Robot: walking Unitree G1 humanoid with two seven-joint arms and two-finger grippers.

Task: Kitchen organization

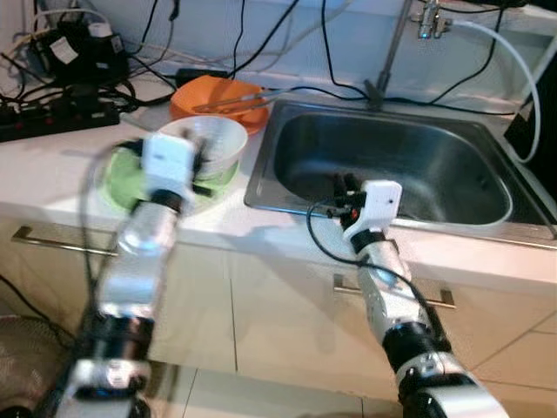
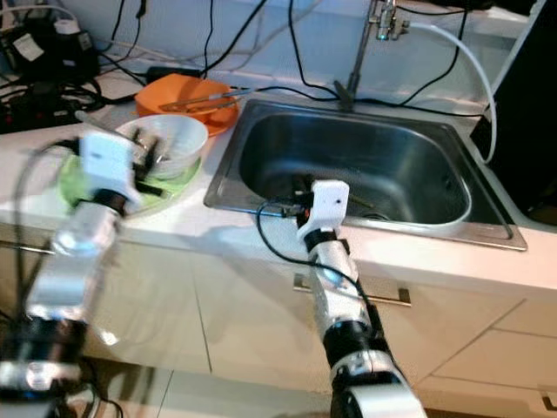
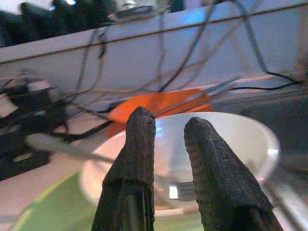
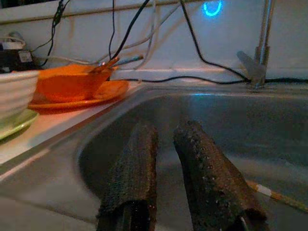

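Note:
A white bowl (image 1: 222,138) stands on a green plate (image 1: 120,185) on the counter, left of the sink (image 1: 452,139). My left gripper (image 1: 204,161) reaches over the bowl's near rim; in the left wrist view its fingers (image 3: 139,139) stand apart with nothing between them. A grey utensil handle (image 3: 53,144) sticks out of the bowl. Behind it an orange bowl (image 1: 213,94) holding long utensils (image 1: 235,103) rests on an orange plate. My right gripper (image 1: 344,185) is held level above the sink's front edge, fingers (image 4: 202,163) close together and empty. A thin stick (image 4: 274,195) lies on the sink floor.
A tap (image 1: 396,43) rises behind the sink, with a white hose (image 1: 522,70) curving down the right side. A black power strip (image 1: 52,122) and tangled cables lie at the back left. Cabinet fronts with metal handles (image 1: 52,239) sit below the counter.

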